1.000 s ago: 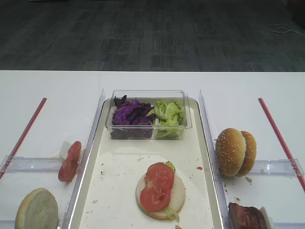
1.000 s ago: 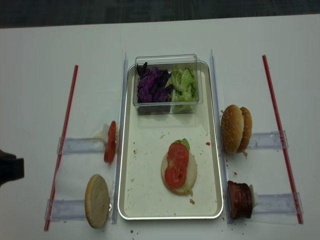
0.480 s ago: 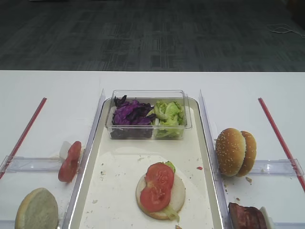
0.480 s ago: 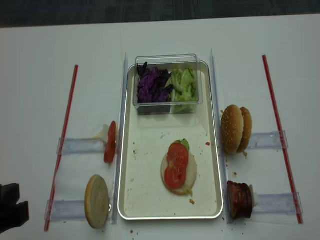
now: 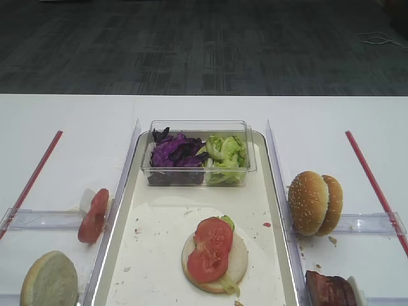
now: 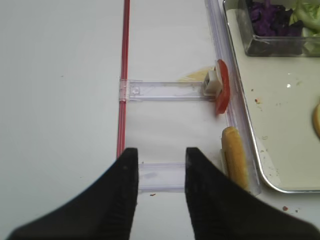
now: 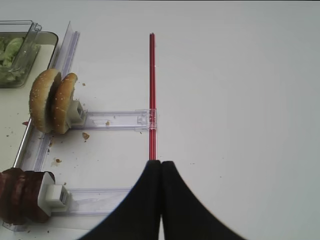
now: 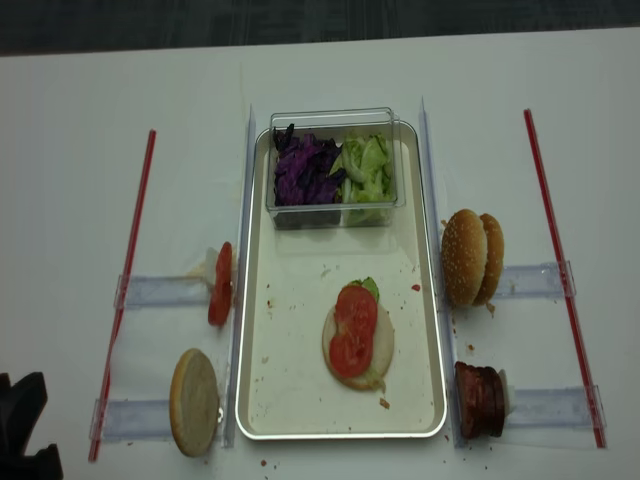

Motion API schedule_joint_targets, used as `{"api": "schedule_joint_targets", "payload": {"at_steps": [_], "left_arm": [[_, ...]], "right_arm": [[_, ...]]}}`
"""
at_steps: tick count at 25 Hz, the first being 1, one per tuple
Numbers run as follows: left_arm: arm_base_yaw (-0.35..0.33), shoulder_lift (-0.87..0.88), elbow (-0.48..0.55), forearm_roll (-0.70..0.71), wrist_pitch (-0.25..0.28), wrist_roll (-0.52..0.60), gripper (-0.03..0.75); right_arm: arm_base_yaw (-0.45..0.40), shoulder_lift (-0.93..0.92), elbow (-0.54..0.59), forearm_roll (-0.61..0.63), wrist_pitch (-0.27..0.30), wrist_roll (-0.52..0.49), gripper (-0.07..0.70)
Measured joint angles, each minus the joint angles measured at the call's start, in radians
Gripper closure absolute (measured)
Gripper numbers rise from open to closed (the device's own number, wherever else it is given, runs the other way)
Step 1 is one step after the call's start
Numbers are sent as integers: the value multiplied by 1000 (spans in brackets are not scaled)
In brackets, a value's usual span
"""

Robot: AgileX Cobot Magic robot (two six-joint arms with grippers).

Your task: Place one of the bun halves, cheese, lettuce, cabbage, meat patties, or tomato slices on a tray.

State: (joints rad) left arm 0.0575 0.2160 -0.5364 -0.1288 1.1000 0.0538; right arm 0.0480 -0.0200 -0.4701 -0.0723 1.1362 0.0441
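Two tomato slices [image 8: 352,329] are seen overlapped on a pale bun half [image 8: 358,345] with a bit of green leaf under them, in the near half of the tray [image 8: 300,400], so the stack is judged part-built. Nearest the base, the left gripper [image 6: 161,165] is held well above the near-left clear rail [image 6: 160,176], jaws apart and empty; the right gripper [image 7: 160,170] is pressed together, holding nothing, over the red strip [image 7: 152,95] on the right. Just ahead of the left jaws a pale bun half stands on edge [image 6: 235,157] against the tray's outer rim, and beyond it a lone tomato slice [image 6: 222,93] leans on a small white stop. A slip is judged likely if either is pinched off-centre: both are thin, upright and close to the rim, so a finger could be caught on the tray wall or the piece tipped flat. The tomato looks wet and soft, so it could be crushed or torn. On the right, dark reddish-brown meat patties [image 7: 20,195] sit at the near rail, two sesame bun halves [image 7: 52,101] on edge at the farther one. If more is set on the stack, the top slices could be slid off. Farthest, purple cabbage [image 8: 305,170] and crinkly lettuce [image 8: 365,168] are packed in a clear tub [image 8: 330,116] at the tray's far end; loose shreds could be dropped on the way.
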Motion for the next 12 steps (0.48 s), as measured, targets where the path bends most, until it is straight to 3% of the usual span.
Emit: {"api": "schedule_joint_targets", "payload": {"at_steps": [7, 12], "left_arm": [[0, -124, 27, 33, 4, 0, 492], [0, -200, 32, 83, 79, 0, 492]], "right_arm": [[0, 0, 0, 0, 0, 0, 625], [0, 0, 0, 0, 0, 0, 625]]}}
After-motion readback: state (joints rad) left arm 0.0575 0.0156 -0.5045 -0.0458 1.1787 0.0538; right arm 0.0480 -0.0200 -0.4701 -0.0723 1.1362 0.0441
